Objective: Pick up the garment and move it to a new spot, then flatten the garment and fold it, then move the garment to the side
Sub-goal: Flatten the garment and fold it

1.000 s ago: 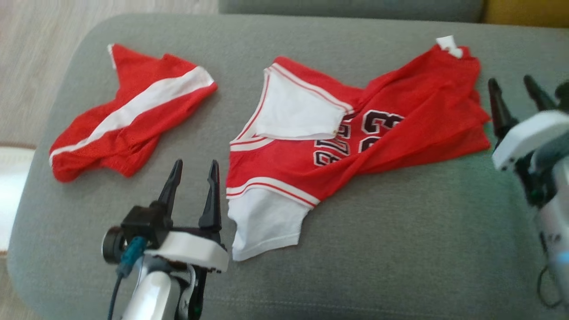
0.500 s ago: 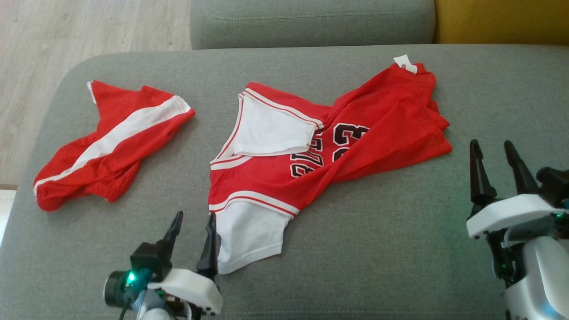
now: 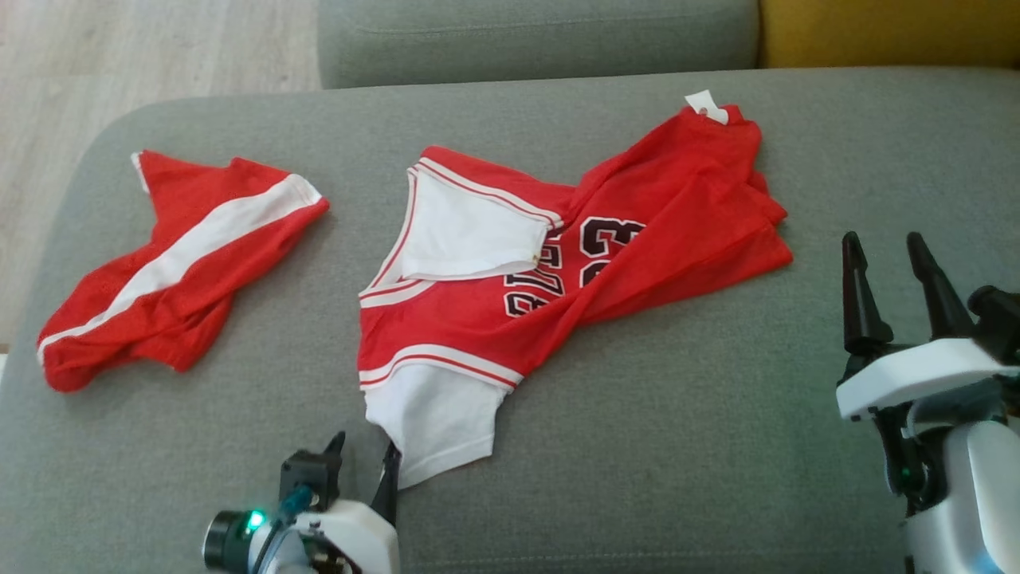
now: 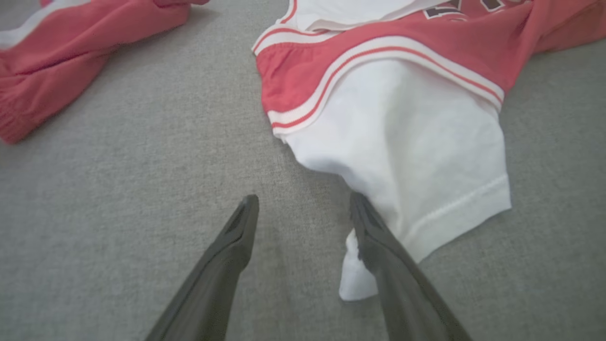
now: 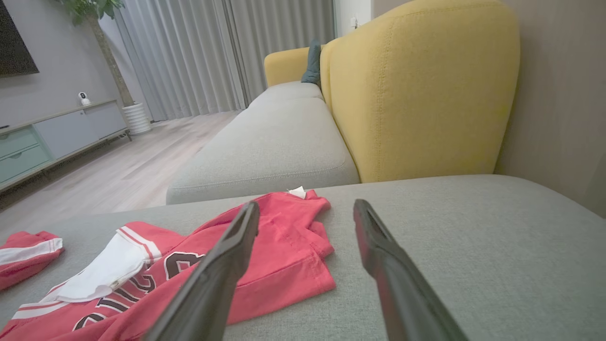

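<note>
Item: red basketball jersey (image 3: 645, 215), white short sleeves, black number 23 on the chest, white tag (image 3: 707, 105) at its far corner. Location: middle of the grey sofa cushion (image 3: 677, 446), lying crumpled and twisted, one white sleeve turned over the chest and the other sleeve (image 4: 416, 156) spread toward the robot. Companion piece: red shorts (image 3: 175, 271) with a white stripe, bunched on the same cushion, well apart on the robot's left; whether they have been handled cannot be told. Left gripper (image 3: 365, 446): jaws fully spread, nothing held, low over the cushion just beside the near sleeve, with one finger overlapping the sleeve's hem in the wrist view; contact cannot be confirmed. Right gripper (image 3: 883, 239): jaws fully spread, empty, raised off the cushion to the right of the jersey's hem, well apart from the cloth. Background: yellow sofa back (image 5: 416, 90) beyond the cushion. Progress, as judged: the jersey appears to be the garment in hand and no grasp is made yet, so the pick-up, the move to a new spot, the flattening, the fold and the final setting aside all remain.
</note>
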{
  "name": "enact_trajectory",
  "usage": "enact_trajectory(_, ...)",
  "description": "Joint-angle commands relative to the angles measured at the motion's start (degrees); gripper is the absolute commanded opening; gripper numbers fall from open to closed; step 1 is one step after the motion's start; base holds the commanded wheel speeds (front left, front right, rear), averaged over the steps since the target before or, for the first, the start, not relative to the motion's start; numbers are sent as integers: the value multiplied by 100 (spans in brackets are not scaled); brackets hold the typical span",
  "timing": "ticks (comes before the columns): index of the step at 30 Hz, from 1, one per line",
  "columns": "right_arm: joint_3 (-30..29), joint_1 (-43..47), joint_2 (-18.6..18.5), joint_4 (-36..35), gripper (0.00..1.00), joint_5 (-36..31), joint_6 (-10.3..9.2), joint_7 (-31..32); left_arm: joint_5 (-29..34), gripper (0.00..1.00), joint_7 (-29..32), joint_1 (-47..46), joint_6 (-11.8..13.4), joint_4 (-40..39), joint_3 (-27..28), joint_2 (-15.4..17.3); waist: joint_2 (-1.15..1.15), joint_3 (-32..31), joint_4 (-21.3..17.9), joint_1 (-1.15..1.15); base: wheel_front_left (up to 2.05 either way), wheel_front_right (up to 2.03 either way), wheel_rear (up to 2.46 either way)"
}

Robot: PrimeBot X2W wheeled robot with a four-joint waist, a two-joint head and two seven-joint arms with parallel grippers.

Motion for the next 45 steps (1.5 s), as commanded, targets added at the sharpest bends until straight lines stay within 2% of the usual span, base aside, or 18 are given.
enact_trajectory(1,108,-155,-29,-270,100,-66,-4,16,10,100,-53,-286,-2,-81,145,33,0,37,-41,0,0,0,0)
enact_trajectory(14,-34,-215,-10,-497,100,-181,-4,151,-215,100,-68,-687,-376,603,-262,17,0,237,-192,0,0,0,0)
enact_trajectory(15,-35,-224,-3,-495,100,-193,-4,155,-228,34,-63,-704,-420,658,-313,16,0,246,-192,0,0,0,0)
enact_trajectory(16,-37,-234,3,-490,100,-203,-4,158,-245,0,-60,-726,-460,707,-359,16,0,252,-188,0,0,0,0)
enact_trajectory(20,-76,-275,5,-448,100,-244,-4,170,-329,0,-64,-825,-491,789,-458,14,0,256,-151,0,0,0,0)
enact_trajectory(24,-160,-329,11,-414,100,-303,-4,195,-441,0,-74,-889,-338,595,-355,14,0,234,-101,0,0,0,0)
enact_trajectory(30,-230,-372,54,-361,100,-366,-4,178,-407,0,-77,-707,35,-648,111,39,0,166,-10,0,0,0,0)
enact_trajectory(34,-210,-355,95,-313,100,-374,-4,152,-315,0,-78,-474,158,-1466,425,48,0,109,47,0,0,0,0)
enact_trajectory(41,-196,-333,136,-232,100,-366,-4,122,-186,0,-78,-209,217,-2284,737,36,0,53,124,0,0,0,0)
enact_trajectory(45,-142,-328,153,-167,100,-363,-4,131,-157,0,-78,-70,148,-2288,764,28,0,32,161,0,0,0,0)
